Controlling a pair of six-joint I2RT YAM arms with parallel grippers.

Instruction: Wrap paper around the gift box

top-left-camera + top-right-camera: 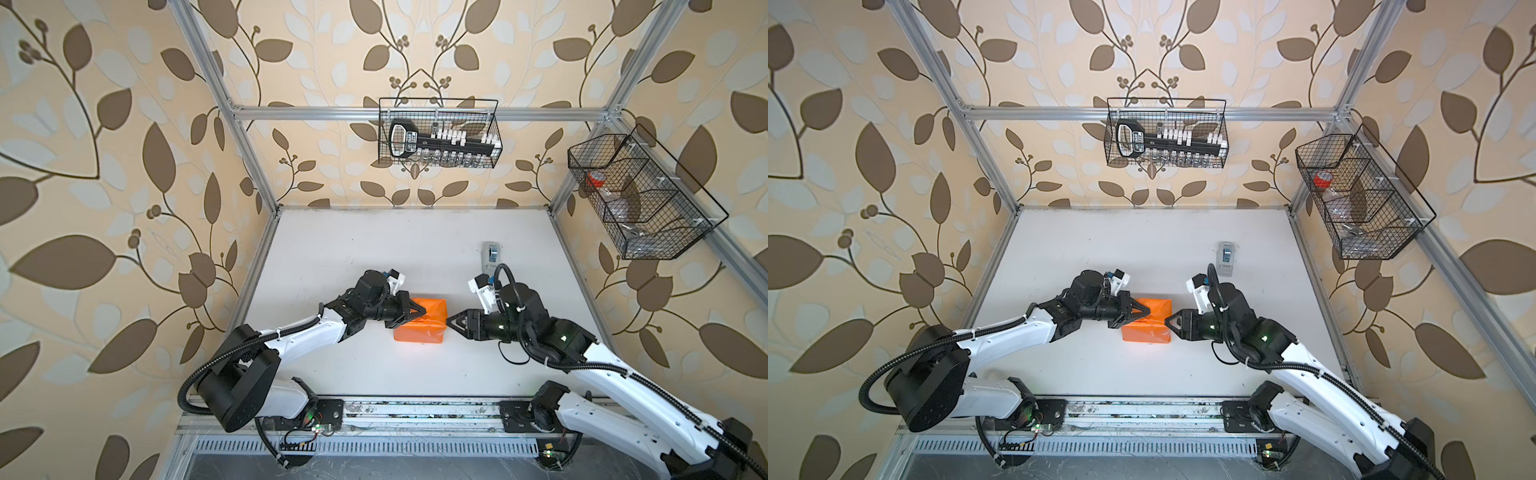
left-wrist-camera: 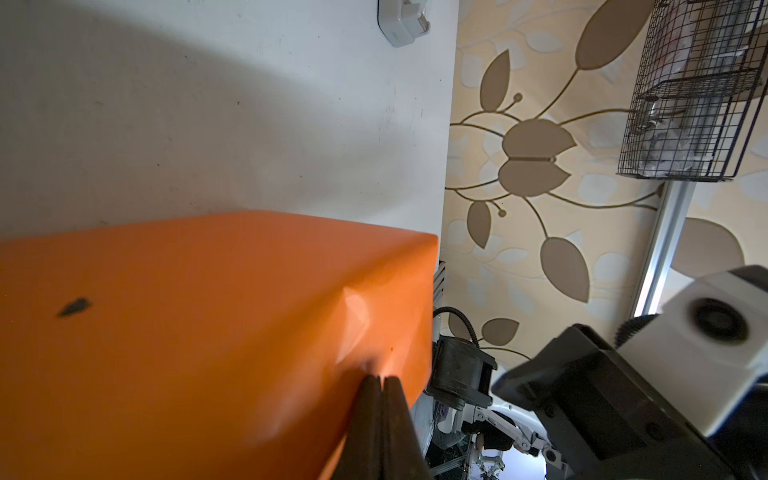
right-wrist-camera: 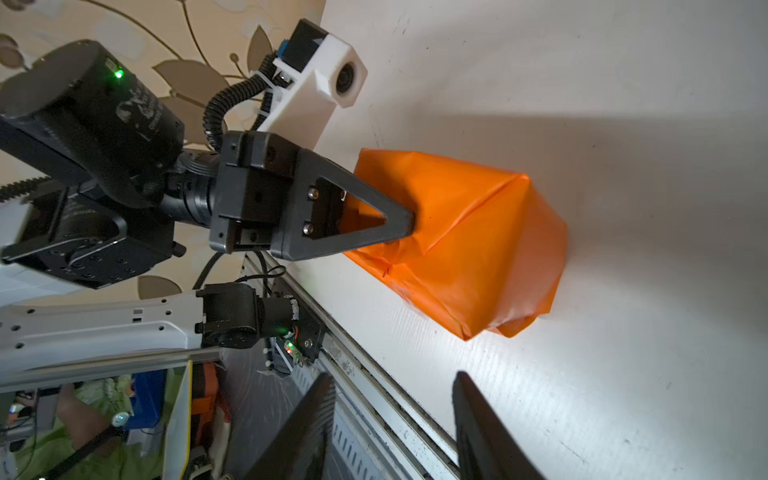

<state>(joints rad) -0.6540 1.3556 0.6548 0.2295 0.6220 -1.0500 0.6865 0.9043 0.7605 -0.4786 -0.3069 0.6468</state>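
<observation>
A: How do the two arms stand?

B: The left arm reaches from the near edge toward the middle of the tabletop (image 1: 353,249), with its wrist bent so that the left hand (image 1: 424,311) points to the right and is at the left part of the parcel. Its fingers (image 2: 368,399) are pressed together, and the tips push into the paper (image 1: 419,332), which shows a small dent there. I cannot tell whether a fold is caught between them.

A: And the right one?

B: The right arm comes from the near right corner. The right hand (image 1: 449,321) is raised and points to the left, just beside the right end of the parcel. In the right wrist view its fingers (image 3: 307,428) are spread apart and hold nothing.

A: Where is the gift box?

B: It is hidden under the orange paper, in the middle of the tabletop, between the two hands. A loose flap (image 3: 515,328) comes out at the bottom of the right end.

A: What else is around?

B: A grey tape dispenser (image 1: 490,254) stands behind the right wrist, apart from the parcel. One wire basket (image 1: 440,133) hangs on the back rail, another wire basket (image 1: 640,195) on the right side. In both top views the left hand covers part of the parcel's left side.
</observation>
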